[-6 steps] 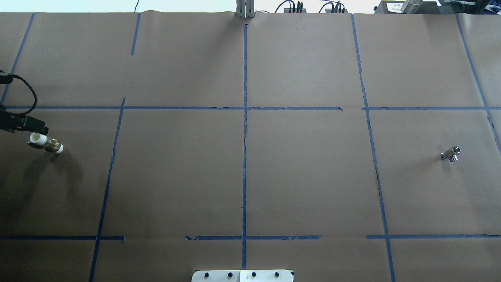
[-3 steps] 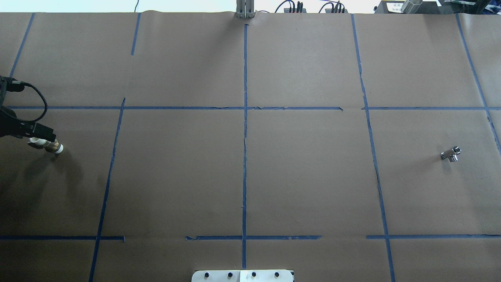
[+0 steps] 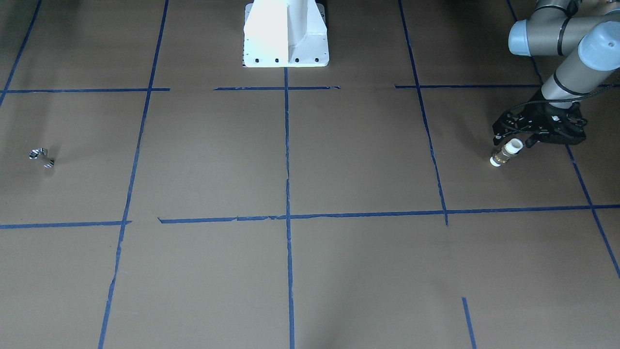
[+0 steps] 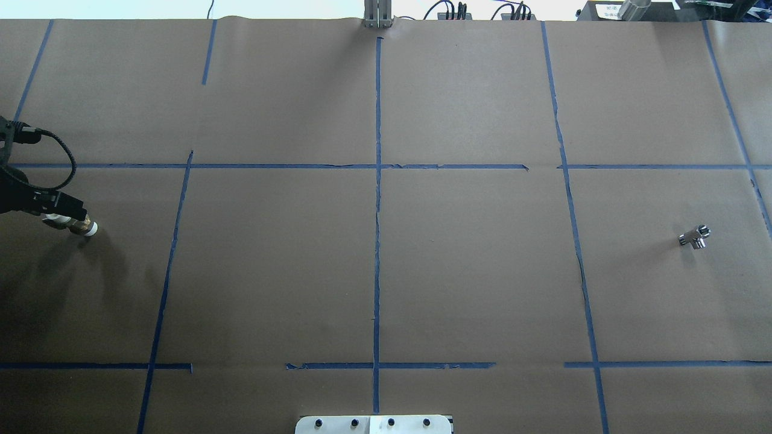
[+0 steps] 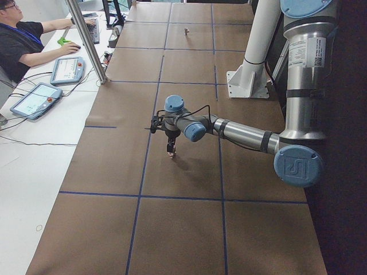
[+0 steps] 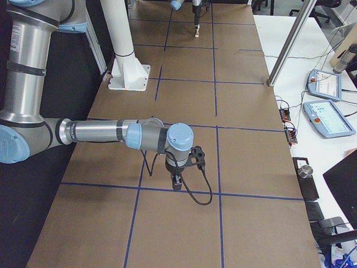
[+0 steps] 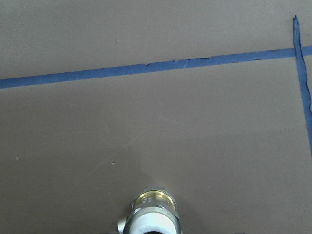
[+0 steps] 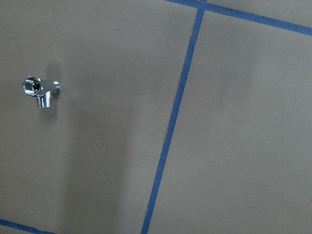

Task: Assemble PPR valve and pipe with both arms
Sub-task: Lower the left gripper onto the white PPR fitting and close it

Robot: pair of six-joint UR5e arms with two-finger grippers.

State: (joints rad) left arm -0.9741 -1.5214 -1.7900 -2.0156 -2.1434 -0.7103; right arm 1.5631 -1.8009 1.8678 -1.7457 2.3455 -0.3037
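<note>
The PPR valve [image 3: 503, 154], white ends with a brass middle, lies on the brown table cover at the robot's far left; it also shows in the overhead view [image 4: 78, 226] and at the bottom of the left wrist view [image 7: 151, 214]. My left gripper [image 3: 514, 141] is open, low over the valve's upper white end, one finger on each side and not closed on it. The pipe [image 4: 695, 236], a small chrome piece, lies far right on the table and shows in the right wrist view [image 8: 41, 90]. My right gripper [image 6: 176, 181] hangs over the table, away from the pipe; whether it is open I cannot tell.
Blue tape lines divide the brown cover into squares. The white robot pedestal [image 3: 286, 34] stands at the table's robot-side edge. A metal post [image 5: 86, 43] and an operator with tablets [image 5: 26, 37] are at the far side.
My left gripper has come down and moved right over the valve's white end, now covering most of it in the overhead view. The valve and pipe have not moved.
</note>
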